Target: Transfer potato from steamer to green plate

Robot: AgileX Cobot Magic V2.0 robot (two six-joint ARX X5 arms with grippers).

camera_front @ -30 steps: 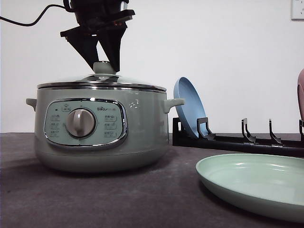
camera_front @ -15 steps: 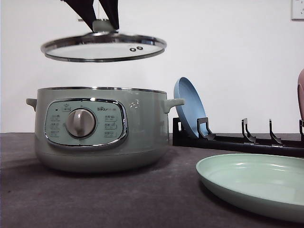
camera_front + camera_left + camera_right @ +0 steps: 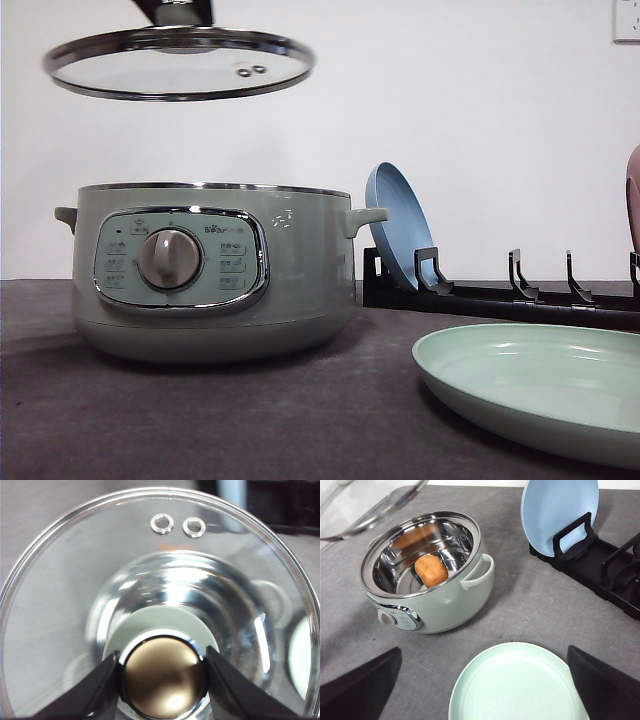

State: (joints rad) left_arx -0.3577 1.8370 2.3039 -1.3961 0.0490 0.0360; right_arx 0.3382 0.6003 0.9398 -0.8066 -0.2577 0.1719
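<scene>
The potato (image 3: 431, 570) lies on the steel floor of the open steamer (image 3: 445, 600), its orange-brown skin matte and rough. It looks firm, fairly light and unlikely to slip, so a hold across its narrow middle should serve. The left end effector (image 3: 161, 672) is clamped on the knob of the glass lid (image 3: 180, 62), held high above the pot. The right end effector (image 3: 480, 680) hangs spread wide over the green plate (image 3: 520, 690) on the table (image 3: 520, 610).

from the front i can't see inside the steamer (image 3: 210, 270); its wall hides the contents. the green plate (image 3: 530, 390) runs off the frame's right edge, and my left gripper (image 3: 180, 10) is cut off at the top.
</scene>
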